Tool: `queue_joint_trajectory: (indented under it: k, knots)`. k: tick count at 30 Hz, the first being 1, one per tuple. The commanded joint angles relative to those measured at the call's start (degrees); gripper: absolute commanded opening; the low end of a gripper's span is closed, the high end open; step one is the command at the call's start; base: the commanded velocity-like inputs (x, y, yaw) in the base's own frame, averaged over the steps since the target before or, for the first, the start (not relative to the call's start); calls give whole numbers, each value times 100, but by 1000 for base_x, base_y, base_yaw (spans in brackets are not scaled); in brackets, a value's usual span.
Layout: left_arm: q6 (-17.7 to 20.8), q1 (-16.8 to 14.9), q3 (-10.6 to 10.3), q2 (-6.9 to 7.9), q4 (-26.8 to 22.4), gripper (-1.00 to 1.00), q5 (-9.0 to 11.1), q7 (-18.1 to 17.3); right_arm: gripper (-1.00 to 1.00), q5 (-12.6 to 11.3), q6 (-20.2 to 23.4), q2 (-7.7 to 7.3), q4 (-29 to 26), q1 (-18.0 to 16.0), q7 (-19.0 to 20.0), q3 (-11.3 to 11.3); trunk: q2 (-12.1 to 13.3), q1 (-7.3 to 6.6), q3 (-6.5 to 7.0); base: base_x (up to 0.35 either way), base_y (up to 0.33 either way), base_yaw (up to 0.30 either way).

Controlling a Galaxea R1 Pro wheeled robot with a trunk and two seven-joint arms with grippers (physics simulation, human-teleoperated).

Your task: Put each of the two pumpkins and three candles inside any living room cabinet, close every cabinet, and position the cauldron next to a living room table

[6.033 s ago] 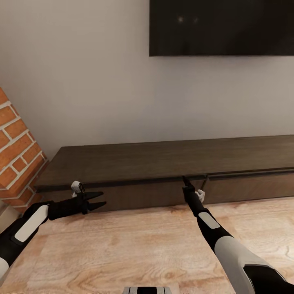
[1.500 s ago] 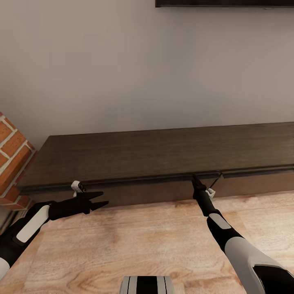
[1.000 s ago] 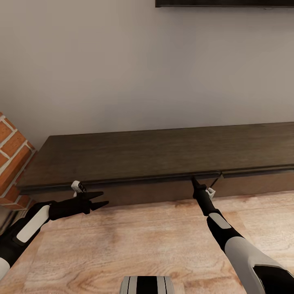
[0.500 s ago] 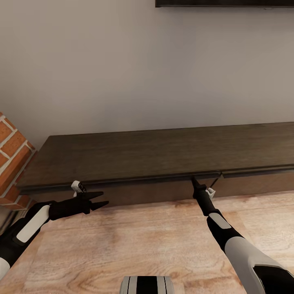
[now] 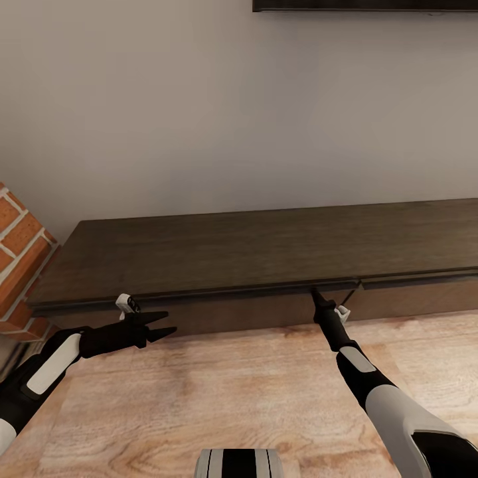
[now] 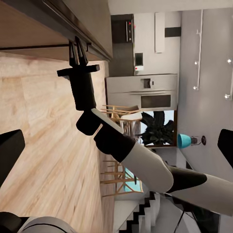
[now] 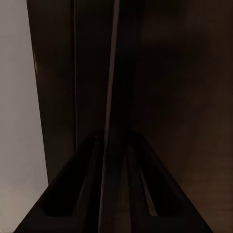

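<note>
The long low dark brown cabinet [image 5: 252,249] runs along the wall. My right gripper [image 5: 316,293] reaches its front and is shut on the thin top edge of a front panel. In the right wrist view that edge [image 7: 115,97] runs between the two dark fingers [image 7: 85,184]. The left wrist view shows the right gripper [image 6: 77,46] pinching the cabinet's lip [image 6: 82,29]. My left gripper [image 5: 167,324] hangs open and empty above the floor, in front of the cabinet's left end. The pumpkins, candles, cauldron and table are out of view.
A red brick wall [image 5: 16,265] juts out at the cabinet's left end. A dark TV [image 5: 365,5] hangs above it. Light wood floor [image 5: 219,392] spreads between my base [image 5: 239,463] and the cabinet. A distant kitchen and chairs [image 6: 121,114] lie behind the right arm.
Since six seconds ago the head camera has shifted, so the cabinet sits larger and the TV higher. Over the last second and a half neither arm nor the panel has visibly moved.
</note>
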Motion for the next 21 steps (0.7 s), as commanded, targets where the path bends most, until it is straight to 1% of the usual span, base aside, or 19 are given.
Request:
queue_joint_trajectory:
  k: [1,21]
  knots:
    - [24,-5,-16,6,3,100,22,-13,-100,-79,89,1,-62,-6,63,-51,-2,-2,-3,0,0,0]
    - [24,-5,-16,6,3,100,22,-11,-100,-79,89,0,-56,-6,71,-56,-2,-2,-3,0,0,0]
